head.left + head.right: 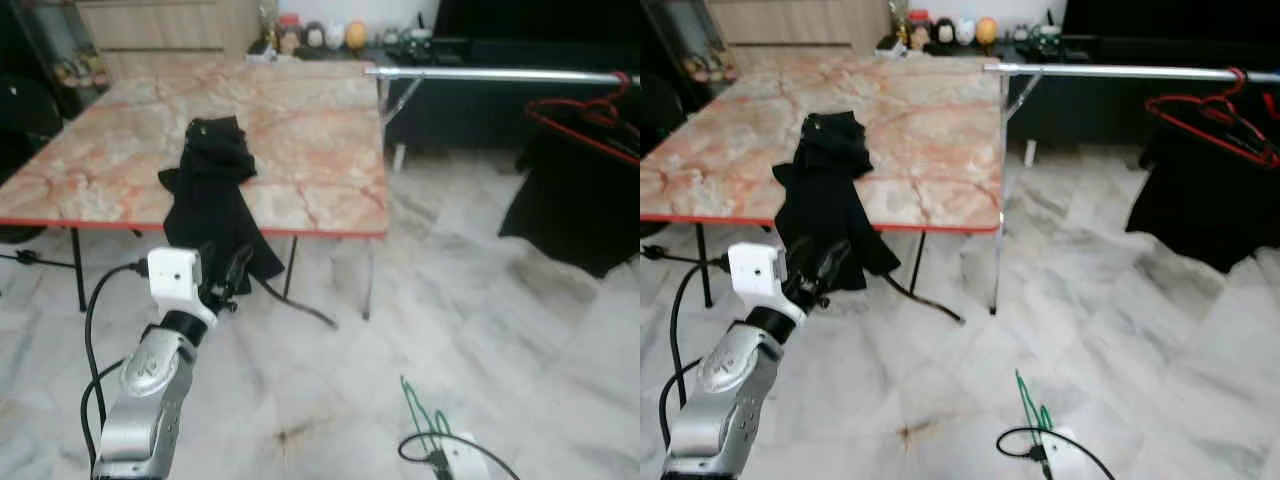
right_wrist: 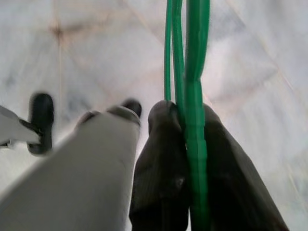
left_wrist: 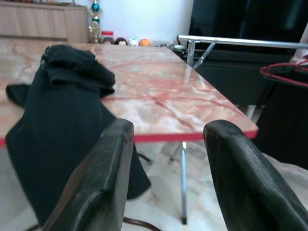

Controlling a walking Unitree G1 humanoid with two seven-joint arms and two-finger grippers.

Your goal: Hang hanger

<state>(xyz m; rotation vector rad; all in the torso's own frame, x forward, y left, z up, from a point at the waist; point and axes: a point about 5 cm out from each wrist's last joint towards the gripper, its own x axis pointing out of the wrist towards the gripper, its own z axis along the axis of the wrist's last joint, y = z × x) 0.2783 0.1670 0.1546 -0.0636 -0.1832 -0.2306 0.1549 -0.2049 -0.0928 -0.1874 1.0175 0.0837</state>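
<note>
Green hanger [image 2: 195,159] pinched between the right gripper's [image 2: 185,144] closed fingers.

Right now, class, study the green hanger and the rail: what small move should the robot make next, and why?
Probably raise the right gripper toward the silver rail. It is shut on the green hanger, which sits low over the marble floor, while the rail stands higher, ahead and to the right, already carrying a red hanger. The left gripper is open near the black garment.

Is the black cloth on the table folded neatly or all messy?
Messy. The black cloth lies bunched in a heap on the table, and part of it hangs over the red front edge toward the floor.
</note>
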